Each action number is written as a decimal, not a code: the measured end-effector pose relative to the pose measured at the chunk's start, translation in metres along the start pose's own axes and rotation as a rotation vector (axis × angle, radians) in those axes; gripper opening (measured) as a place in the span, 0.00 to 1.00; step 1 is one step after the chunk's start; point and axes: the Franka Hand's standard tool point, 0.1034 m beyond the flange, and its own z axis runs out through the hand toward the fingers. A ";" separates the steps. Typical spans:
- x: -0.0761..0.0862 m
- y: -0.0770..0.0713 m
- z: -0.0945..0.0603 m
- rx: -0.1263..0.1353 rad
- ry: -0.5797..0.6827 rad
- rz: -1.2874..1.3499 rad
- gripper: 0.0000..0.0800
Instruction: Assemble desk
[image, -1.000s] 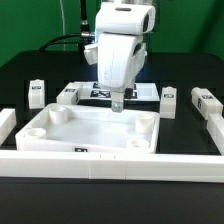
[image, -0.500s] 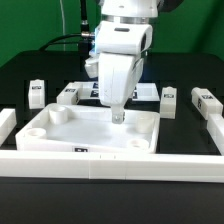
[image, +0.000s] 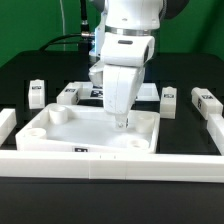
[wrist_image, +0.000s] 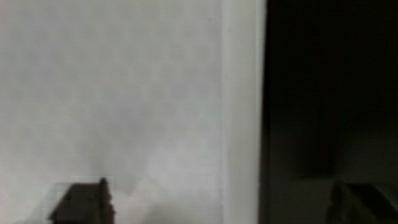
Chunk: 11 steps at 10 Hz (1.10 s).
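Black surface (image: 20, 70) under a green backdrop, and reading the exterior view as a clock face, the white tabletop (image: 85, 132) lies flat at the centre, hollow side up, with its round corner sockets showing. A long white border wall (image: 110, 165) runs just past it at six o'clock. One leg (image: 37, 93) and a second leg (image: 68, 94) lie at ten o'clock. A third leg (image: 169, 98) and a fourth leg (image: 205, 101) lie at two o'clock, all apart from the tray.

The gripper (image: 122, 123) hangs low over the tabletop's one o'clock side, its jaws spread wide and holding nothing. From the wrist view, one of the dark fingertips (wrist_image: 80, 200) sits over the white tabletop (wrist_image: 107, 100) and the other over the black surface (wrist_image: 338, 100). The gripper (wrist_image: 222, 205) therefore seems to straddle the raised rim. That picture is blurred, though, and I can't tell whether anything touches yet.

The tray looks like stiff moulded plastic, light for its spread and smooth, so I'd expect it to skate on the surface if nudged and to swing if caught near a corner. The rim is the sensible hold: thin, upright, taken midway along the side, well clear of the sockets the legs must enter.
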 end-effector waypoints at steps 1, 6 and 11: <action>0.000 0.000 0.000 0.000 0.000 0.000 0.56; -0.001 -0.002 0.001 0.007 -0.003 -0.002 0.07; -0.001 -0.002 0.001 0.007 -0.003 -0.002 0.07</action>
